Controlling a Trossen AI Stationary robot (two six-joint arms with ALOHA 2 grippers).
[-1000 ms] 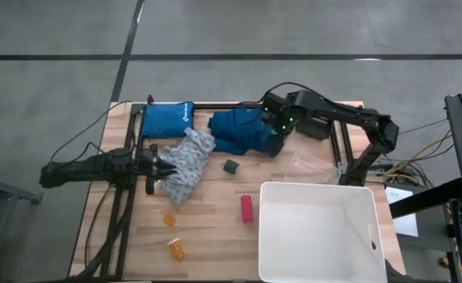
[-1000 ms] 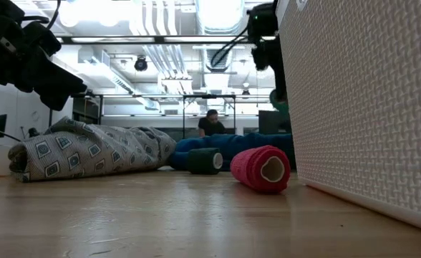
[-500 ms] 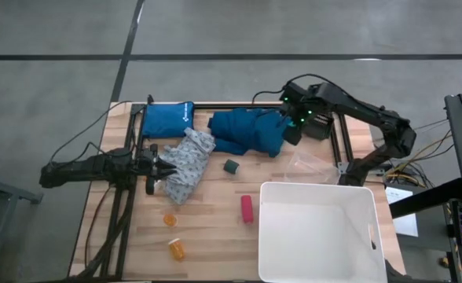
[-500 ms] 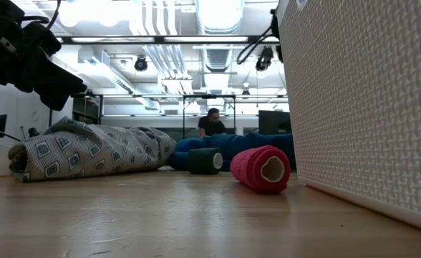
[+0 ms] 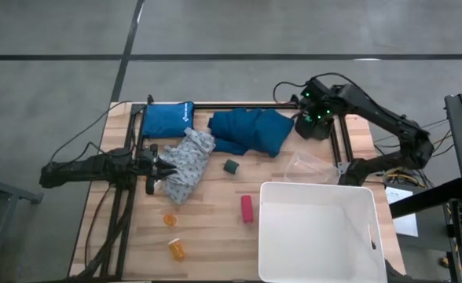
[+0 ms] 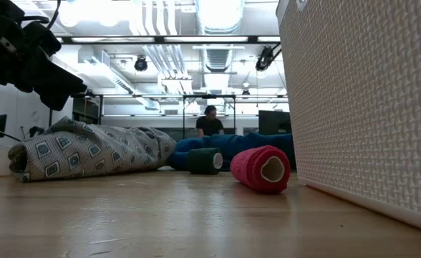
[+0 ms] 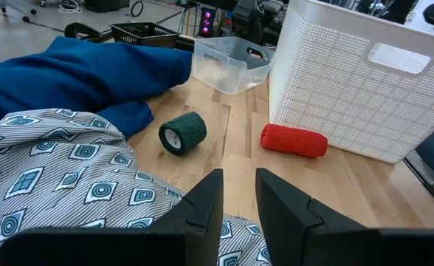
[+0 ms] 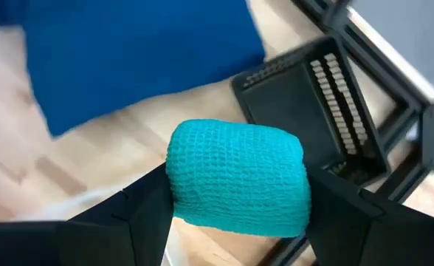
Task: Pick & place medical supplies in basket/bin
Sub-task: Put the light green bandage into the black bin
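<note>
My right gripper (image 5: 304, 124) hangs over the table's far right, above a black mesh basket (image 8: 328, 96), shut on a teal bandage roll (image 8: 235, 177). My left gripper (image 7: 239, 203) hovers over the pale patterned garment (image 5: 185, 165) at the table's left, its fingers a narrow gap apart with nothing between them. The dark teal garment (image 5: 251, 130) lies spread at the far middle. A dark green roll (image 5: 231, 166), a pink-red cylinder (image 5: 247, 207) and two orange pill bottles (image 5: 170, 219) lie on the wood. The white bin (image 5: 321, 232) stands at the near right. My right gripper pinches the teal roll between its two fingers (image 8: 143, 210), one on each end of the roll (image 8: 180, 185). The fingers point steeply down from above. The roll lies level across the gap, lifted clear of the table.
A bright blue pouch (image 5: 166, 118) lies at the far left. A clear plastic container (image 5: 306, 165) sits between the black basket and the bin. Bare wood shows left of the bin around the pill bottles. A person (image 6: 210, 123) sits in the room beyond the table.
My right gripper has carried the teal roll from over the dark teal garment toward the table's right edge, rolling about its own axis as it went. The garment stays where it lay.
</note>
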